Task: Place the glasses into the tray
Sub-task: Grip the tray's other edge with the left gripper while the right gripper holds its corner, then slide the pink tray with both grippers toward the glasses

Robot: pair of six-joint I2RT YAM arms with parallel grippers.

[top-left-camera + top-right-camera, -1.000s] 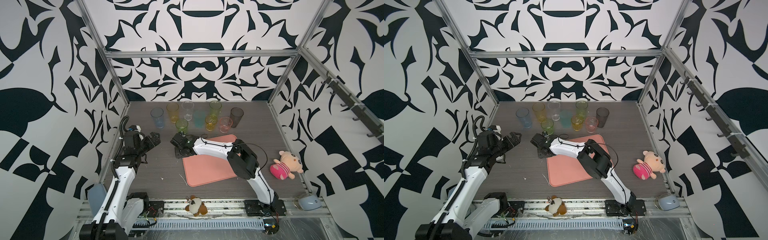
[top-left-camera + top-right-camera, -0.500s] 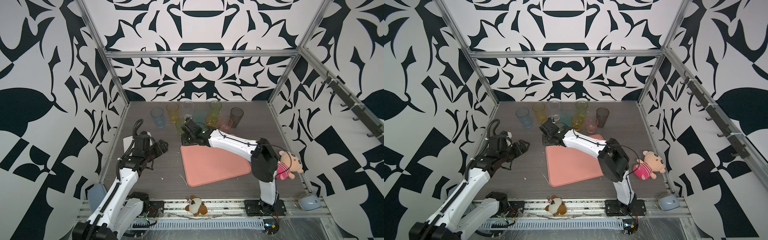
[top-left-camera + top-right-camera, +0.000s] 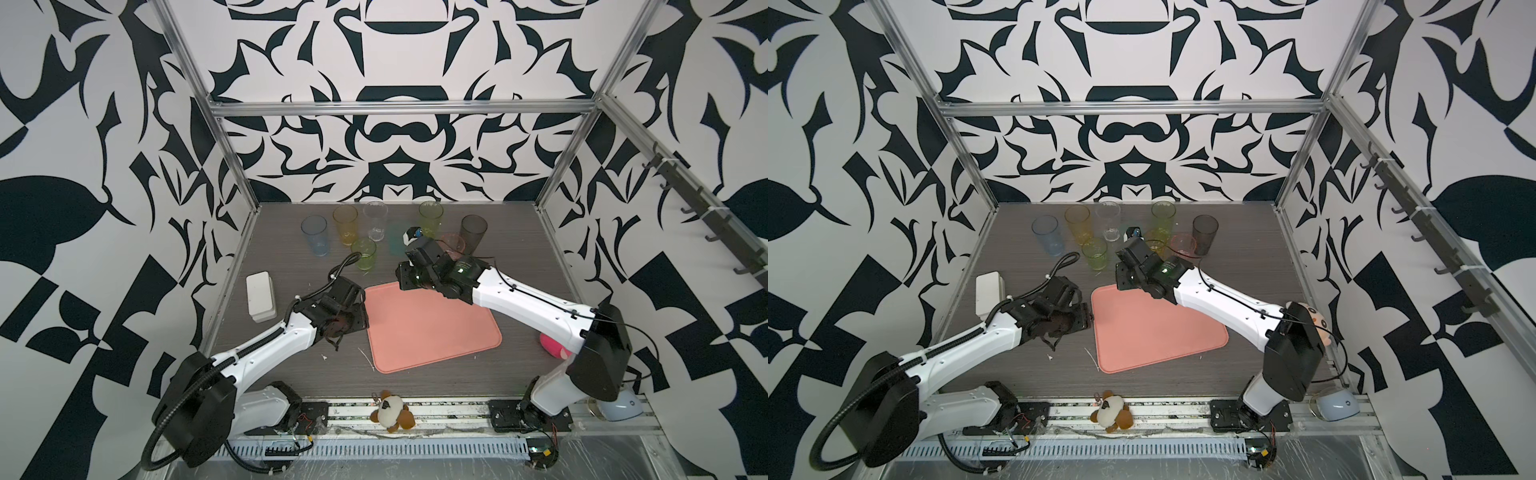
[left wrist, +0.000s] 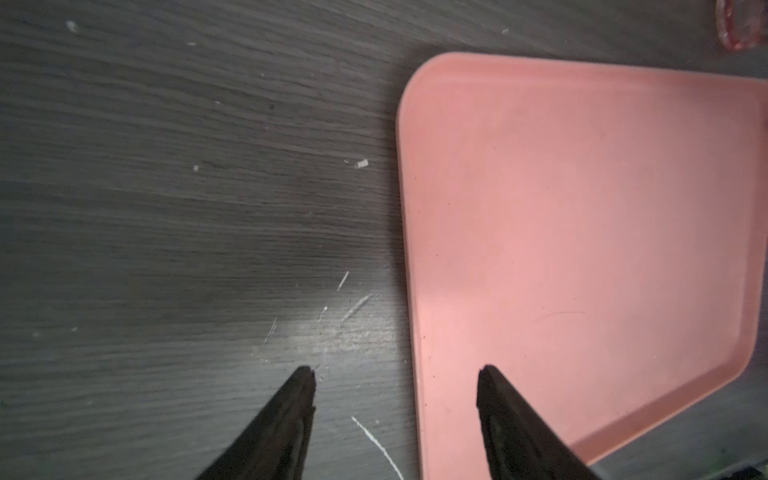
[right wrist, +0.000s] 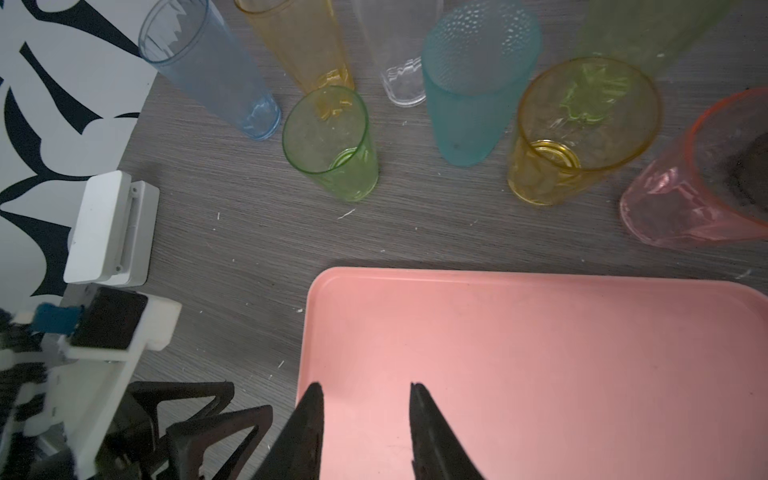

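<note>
The salmon-pink tray (image 3: pixel 432 328) (image 3: pixel 1158 328) lies flat at mid-table with nothing on it. Several tinted glasses stand upright behind it: blue (image 5: pixel 212 70), orange (image 5: pixel 299 41), clear (image 5: pixel 399 62), short green (image 3: pixel 364 254) (image 5: pixel 332 145), teal (image 5: pixel 473 87), yellow (image 5: pixel 577 133), pink (image 5: pixel 698 183) and smoky grey (image 3: pixel 473 232). My right gripper (image 5: pixel 365 386) (image 3: pixel 404 284) hovers open over the tray's far left corner, holding nothing. My left gripper (image 4: pixel 397 372) (image 3: pixel 360 319) is open and straddles the tray's left rim (image 4: pixel 409 249), one finger over the table, the other over the tray.
A white lidded box (image 3: pixel 260 296) sits by the left wall. A small brown plush (image 3: pixel 390 411) lies on the front rail. A pink plush (image 3: pixel 1316 320) is half hidden behind the right arm. A pale blue object (image 3: pixel 619 409) rests at the front right corner.
The right gripper rose and swung rightward, and its jaws have spread. The left gripper moved in to the tray's left edge while narrowing.
</note>
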